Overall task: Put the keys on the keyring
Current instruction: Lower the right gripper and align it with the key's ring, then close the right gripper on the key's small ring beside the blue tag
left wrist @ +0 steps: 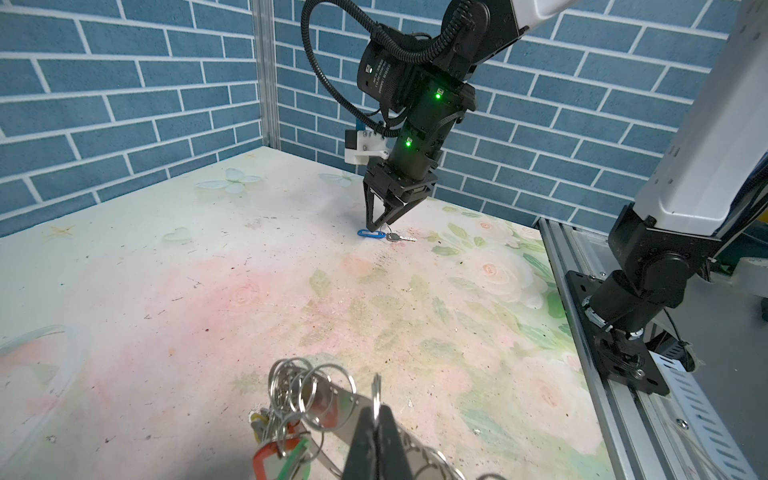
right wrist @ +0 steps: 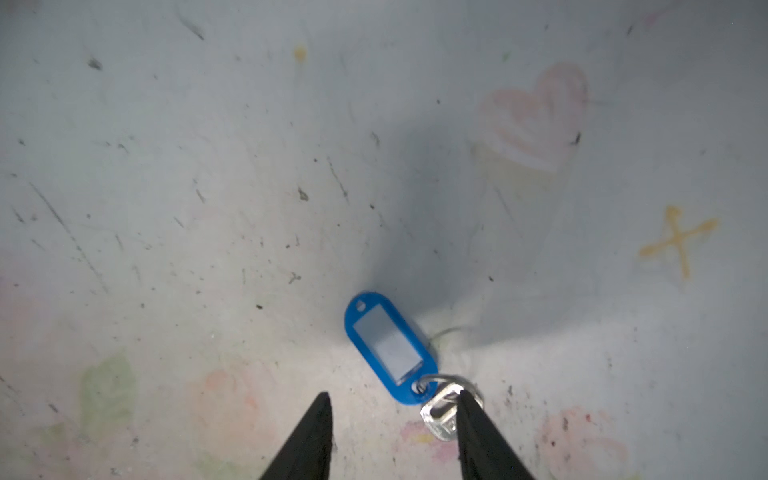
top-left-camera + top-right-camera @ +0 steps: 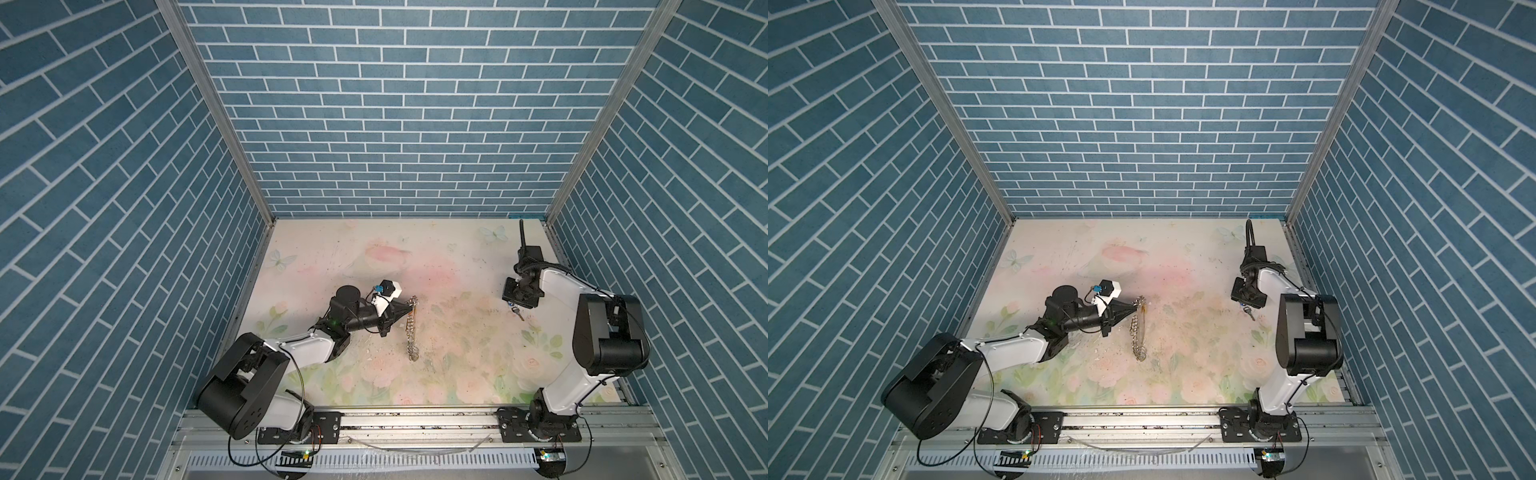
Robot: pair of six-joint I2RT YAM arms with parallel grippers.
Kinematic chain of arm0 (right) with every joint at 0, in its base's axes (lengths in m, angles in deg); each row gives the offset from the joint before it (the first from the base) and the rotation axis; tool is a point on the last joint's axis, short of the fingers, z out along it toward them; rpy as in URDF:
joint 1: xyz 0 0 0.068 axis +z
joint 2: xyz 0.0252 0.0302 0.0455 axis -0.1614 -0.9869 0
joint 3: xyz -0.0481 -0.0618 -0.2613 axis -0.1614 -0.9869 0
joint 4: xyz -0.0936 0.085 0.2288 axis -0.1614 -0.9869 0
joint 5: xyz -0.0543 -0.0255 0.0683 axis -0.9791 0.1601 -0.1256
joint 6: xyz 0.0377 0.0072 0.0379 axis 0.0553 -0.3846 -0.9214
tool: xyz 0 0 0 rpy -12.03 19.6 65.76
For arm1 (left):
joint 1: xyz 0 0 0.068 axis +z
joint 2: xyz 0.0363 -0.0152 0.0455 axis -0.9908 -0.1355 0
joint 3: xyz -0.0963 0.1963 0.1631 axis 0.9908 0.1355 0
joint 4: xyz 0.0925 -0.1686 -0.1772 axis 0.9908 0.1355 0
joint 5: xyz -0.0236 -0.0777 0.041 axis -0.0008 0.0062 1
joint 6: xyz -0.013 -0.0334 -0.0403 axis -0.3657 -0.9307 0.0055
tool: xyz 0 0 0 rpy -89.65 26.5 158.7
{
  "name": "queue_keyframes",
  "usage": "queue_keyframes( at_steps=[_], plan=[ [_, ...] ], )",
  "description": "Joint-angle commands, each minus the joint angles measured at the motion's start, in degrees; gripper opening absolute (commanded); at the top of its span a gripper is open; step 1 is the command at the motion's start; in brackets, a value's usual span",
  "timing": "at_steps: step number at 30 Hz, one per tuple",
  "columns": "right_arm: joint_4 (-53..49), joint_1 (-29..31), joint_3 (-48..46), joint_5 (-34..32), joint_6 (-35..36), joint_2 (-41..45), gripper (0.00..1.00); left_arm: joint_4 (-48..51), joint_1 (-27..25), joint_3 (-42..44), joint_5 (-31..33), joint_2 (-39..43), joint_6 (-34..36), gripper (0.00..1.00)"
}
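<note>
The keyring (image 3: 411, 328) (image 3: 1139, 332) hangs over the middle of the table as a silvery band strung with several split rings. My left gripper (image 3: 410, 306) (image 1: 377, 409) is shut on one small split ring of it. Keys with red, green and yellow tags (image 1: 282, 451) dangle from the band. At the right, a key with a blue tag (image 2: 390, 347) (image 1: 371, 246) lies flat on the table, its metal head (image 2: 440, 415) beside the tag. My right gripper (image 2: 394, 398) (image 1: 376, 226) is open just above it, and one fingertip (image 2: 465, 405) overlaps the key head.
The floral table top (image 3: 436, 270) is walled with blue brick pattern on three sides. An aluminium rail (image 3: 415, 419) with both arm bases runs along the front edge. The right arm's base (image 1: 623, 332) stands on the rail at the table's edge.
</note>
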Motion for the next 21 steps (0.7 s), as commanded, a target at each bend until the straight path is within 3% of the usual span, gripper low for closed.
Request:
queue_keyframes(
  at_steps=[1,9,15,21],
  plan=[
    [-1.7,-1.0,4.1,-0.9,2.1,-2.3,0.52,1.7,0.3,0.0,-0.3,0.4,0.5,0.00],
    [-2.8,-4.5,5.9,7.0,3.7,-6.5,0.54,1.5,0.3,-0.1,-0.4,-0.2,0.5,0.00],
    [-0.5,-7.0,2.4,13.9,0.7,-6.3,0.52,1.2,0.3,0.0,-0.3,-0.5,0.4,0.00],
    [-0.6,-7.1,-1.3,15.1,-0.3,-3.0,0.49,1.6,0.2,0.0,-0.2,-0.3,0.6,0.00]
  ],
)
